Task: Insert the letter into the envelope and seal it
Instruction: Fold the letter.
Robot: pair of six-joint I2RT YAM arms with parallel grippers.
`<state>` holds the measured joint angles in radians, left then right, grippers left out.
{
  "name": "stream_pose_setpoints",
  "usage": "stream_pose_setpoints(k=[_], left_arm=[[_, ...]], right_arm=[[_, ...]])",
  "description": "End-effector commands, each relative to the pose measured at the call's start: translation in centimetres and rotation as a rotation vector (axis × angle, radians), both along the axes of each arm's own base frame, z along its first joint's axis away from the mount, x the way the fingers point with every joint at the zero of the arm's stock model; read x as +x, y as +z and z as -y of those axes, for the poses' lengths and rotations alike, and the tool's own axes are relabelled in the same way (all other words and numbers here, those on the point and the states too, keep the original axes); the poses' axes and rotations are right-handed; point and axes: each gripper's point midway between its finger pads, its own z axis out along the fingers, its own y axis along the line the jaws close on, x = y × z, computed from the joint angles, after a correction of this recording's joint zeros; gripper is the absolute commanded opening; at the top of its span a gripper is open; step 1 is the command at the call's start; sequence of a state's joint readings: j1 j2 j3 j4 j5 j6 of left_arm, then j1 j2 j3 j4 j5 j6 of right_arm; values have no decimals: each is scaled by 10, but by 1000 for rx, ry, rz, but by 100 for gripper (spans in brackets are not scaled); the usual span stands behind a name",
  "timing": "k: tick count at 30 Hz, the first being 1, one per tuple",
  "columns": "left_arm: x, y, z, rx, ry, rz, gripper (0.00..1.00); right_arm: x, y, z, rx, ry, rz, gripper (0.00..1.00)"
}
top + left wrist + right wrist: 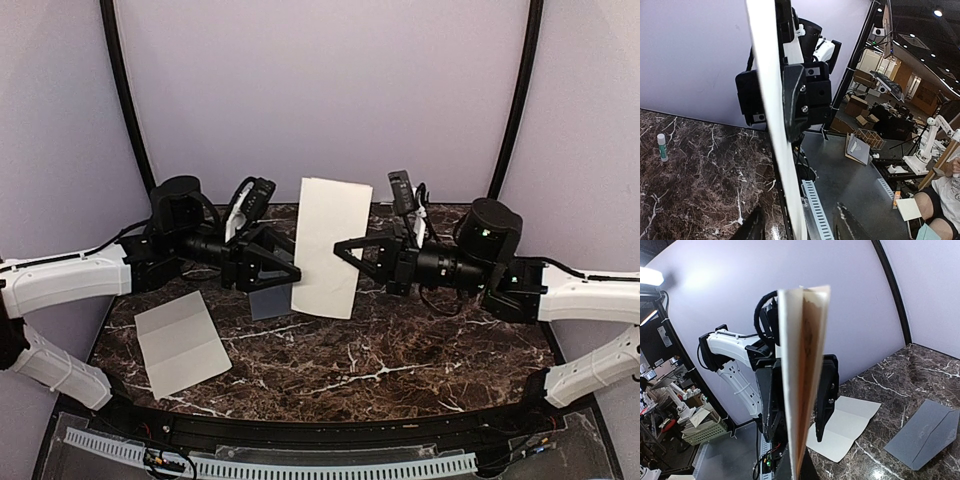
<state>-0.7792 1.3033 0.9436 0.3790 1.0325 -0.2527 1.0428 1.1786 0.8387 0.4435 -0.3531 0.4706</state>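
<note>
Letter (328,240) is not yet in the envelope (266,302), so inserting and sealing both appear left to do. It stands upright in the air between the two claws. A creased white sheet (183,342) lies on the bench (400,350), well to the left of the left claw (292,268) and nearer the arms' bases. That claw is spread, its fingers either side of the letter's edge without pinching, and the envelope lies just below it. The right claw (340,248) is pressed together, pinching the letter's right edge.

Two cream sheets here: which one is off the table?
The upright sheet in the middle, pinched on its edge by the right gripper. The other sheet lies flat and unheld on the table, at front left.
</note>
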Motion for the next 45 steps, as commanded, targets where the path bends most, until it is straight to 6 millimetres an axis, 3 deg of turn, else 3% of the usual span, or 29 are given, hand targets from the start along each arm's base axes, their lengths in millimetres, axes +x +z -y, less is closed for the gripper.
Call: stream_pose_setpoints(k=[1,3,5,6,9,13,14,15,17,19,27,36,43,44,45], left_arm=[[-6,6,3,-5,-32,21,42],[-7,5,4,2,-35,21,39],[-9,3,6,11,-41,20,24],[-9,2,7,17,-44,20,9],[-10,0,9,24,-48,22,0],[-9,0,9,30,-34,31,3],[-9,-1,10,33,-32,31,8],[-8,-1,10,35,-31,30,22],[-8,-3,10,39,-28,28,32],[-8,-3,10,38,-32,29,34],[-8,-4,11,44,-30,28,32],[-8,-6,12,48,-34,26,0],[-8,-5,11,49,-33,34,2],[-8,-5,12,51,-31,32,8],[-7,-5,12,51,-29,34,26]], right_arm=[[1,30,14,114,-51,39,0],[2,30,15,113,-63,37,0],[2,30,15,113,-66,36,0],[3,30,15,113,-66,35,0],[3,28,14,111,-66,32,0],[5,30,17,120,-86,31,0],[6,31,19,124,-95,32,0],[6,32,21,131,-101,36,0],[6,35,24,143,-111,39,0],[7,36,27,144,-123,39,0],[7,37,33,145,-141,45,0],[7,37,33,145,-141,45,0],[7,37,36,144,-149,48,0],[6,37,36,140,-148,48,0],[7,35,35,131,-149,48,0]])
